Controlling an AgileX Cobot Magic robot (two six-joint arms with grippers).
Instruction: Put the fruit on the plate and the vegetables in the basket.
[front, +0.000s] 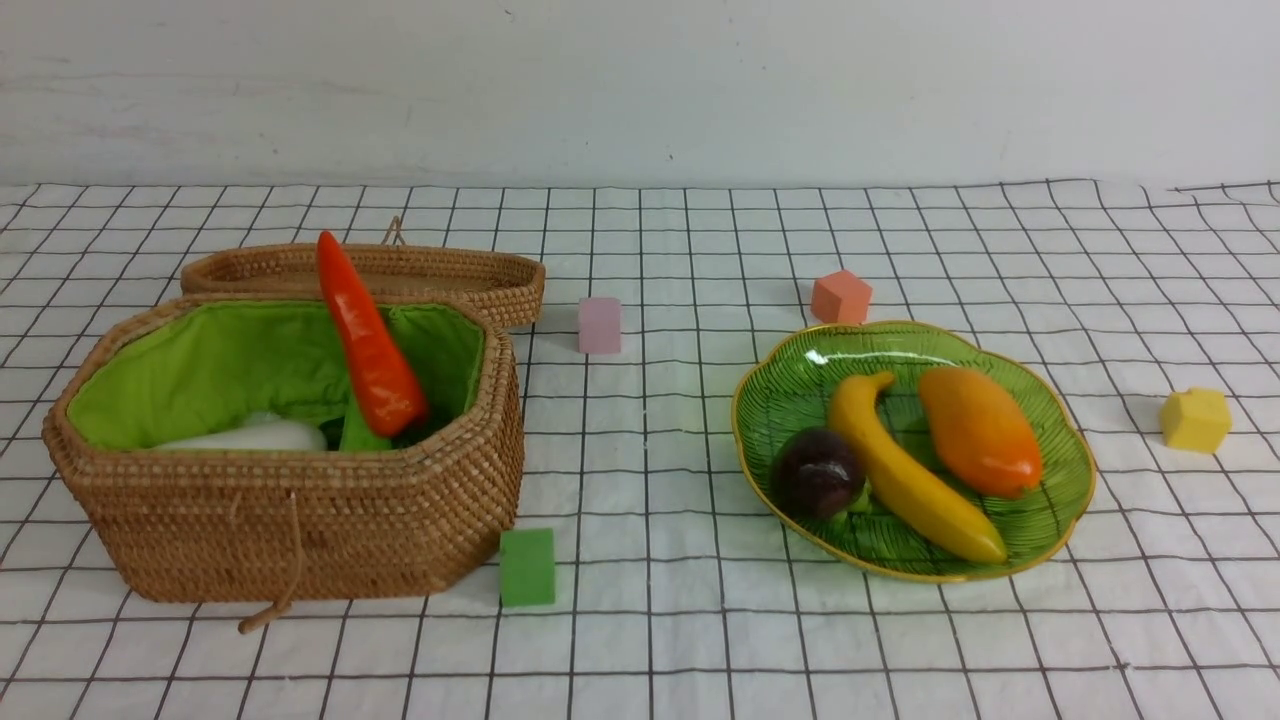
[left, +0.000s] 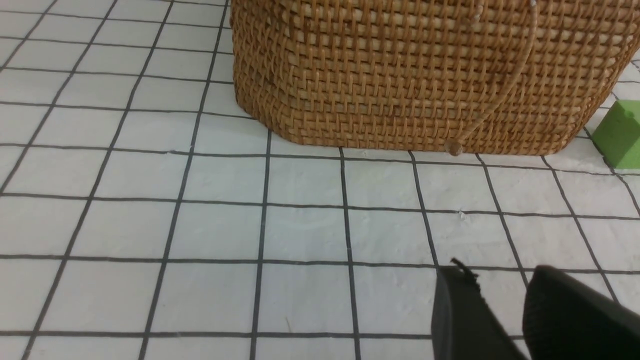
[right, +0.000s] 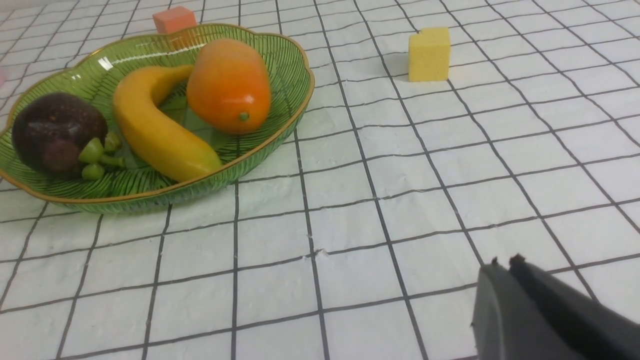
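Banana (right: 155, 122) & mango (right: 230, 85) w/in plate (right: 270, 152)

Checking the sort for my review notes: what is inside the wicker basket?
The basket holds a white vegetable and an orange-red, carrot-like piece leaning above the rim. The near wall hides the bottom, so anything lower cannot be seen.

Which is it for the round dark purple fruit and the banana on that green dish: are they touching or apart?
Cannot tell: in the front view the dark fruit overlaps the banana, hiding any contact or gap.
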